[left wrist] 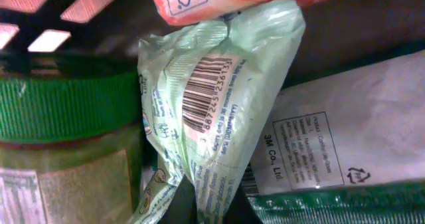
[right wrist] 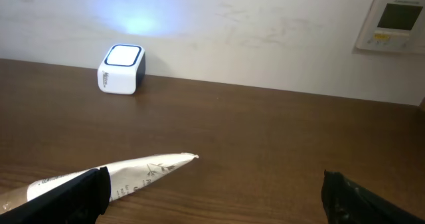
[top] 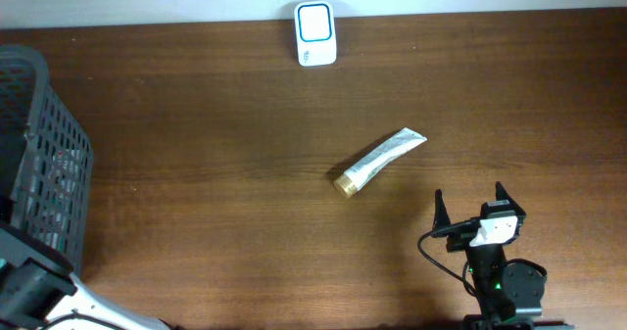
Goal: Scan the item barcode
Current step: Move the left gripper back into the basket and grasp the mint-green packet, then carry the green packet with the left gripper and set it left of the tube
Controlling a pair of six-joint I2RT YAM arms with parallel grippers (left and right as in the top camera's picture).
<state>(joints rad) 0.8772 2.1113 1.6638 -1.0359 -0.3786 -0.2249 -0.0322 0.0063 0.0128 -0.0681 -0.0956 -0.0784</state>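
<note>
Green barcoded pouch (left wrist: 212, 98) sits pinched in the closed left tool (left wrist: 199, 209).

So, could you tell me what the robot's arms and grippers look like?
The right arm is black, with a white block, a black cable and a green light; the right gripper has two black fingers. The left arm shows black and white.

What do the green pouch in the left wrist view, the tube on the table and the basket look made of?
The green pouch: thin glossy plastic film, going by creases and sheen.
The tube: probably soft plastic or laminate, silvery-white, crimped flat end, gold cap.
The basket: seemingly rigid dark plastic mesh, possibly coated wire.
</note>
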